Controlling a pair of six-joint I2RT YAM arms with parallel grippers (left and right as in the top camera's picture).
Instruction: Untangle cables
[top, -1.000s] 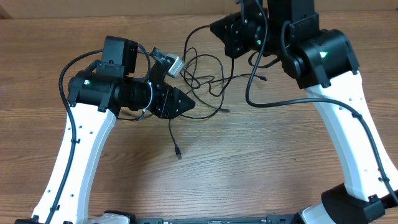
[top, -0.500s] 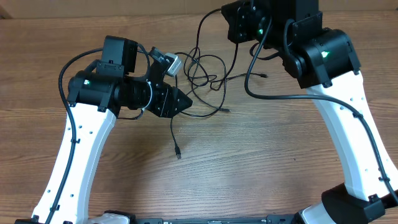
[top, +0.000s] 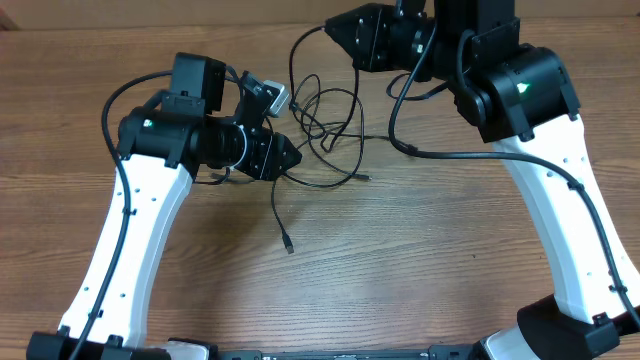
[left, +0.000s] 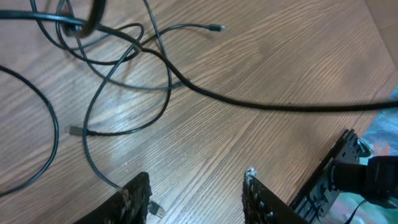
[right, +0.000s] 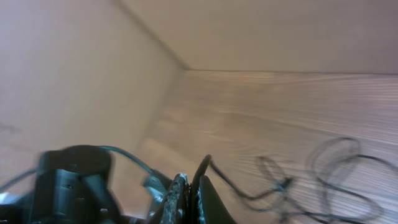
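On the wooden surface (top: 430, 260), the cables (top: 330, 120) are seen tangled between both arms. One strand is pinched in the right pincer (right: 189, 186), beyond the tangle. The left pincer (left: 194, 186), spread and empty, is judged nearer, just beside it.

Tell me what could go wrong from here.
The right hand is shut on one strand of the cables while their loops cross; pulling may tighten a knot. The left hand is open, holding nothing, so the tangle might drag along. The thick arm cable nearby could snag.
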